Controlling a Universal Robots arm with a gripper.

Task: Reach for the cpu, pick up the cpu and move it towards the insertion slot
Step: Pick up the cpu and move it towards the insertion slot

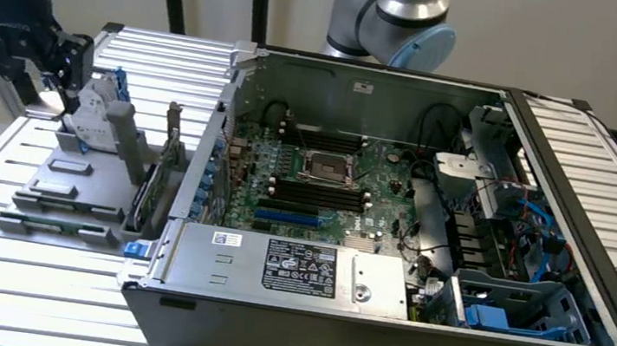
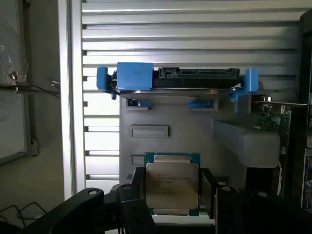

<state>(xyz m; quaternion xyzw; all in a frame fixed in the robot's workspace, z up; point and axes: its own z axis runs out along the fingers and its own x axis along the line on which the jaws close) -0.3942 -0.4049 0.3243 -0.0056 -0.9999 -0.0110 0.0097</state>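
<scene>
The exterior view looks down from high up and some way off over the slatted tabletop (image 1: pixel 1 216), with the open computer case (image 1: pixel 382 343) filling the centre and right of the frame. The wrist view faces straight down from close above, past the claw (image 2: pixel 171 195) gripping the cpu (image 2: pixel 171 183). Both views take in the grey holder (image 1: pixel 62 189) and the blue-framed hard drive (image 1: pixel 92 113), at the exterior frame's left.

The cpu (image 2: pixel 172 184) sits gripped between the black fingers (image 2: pixel 138 192) of the gripper (image 2: pixel 173 192), its silver face showing. Just beyond the fingertips, a blue-framed hard drive (image 2: pixel 170 80) stands on a grey holder (image 2: pixel 195 127).
</scene>
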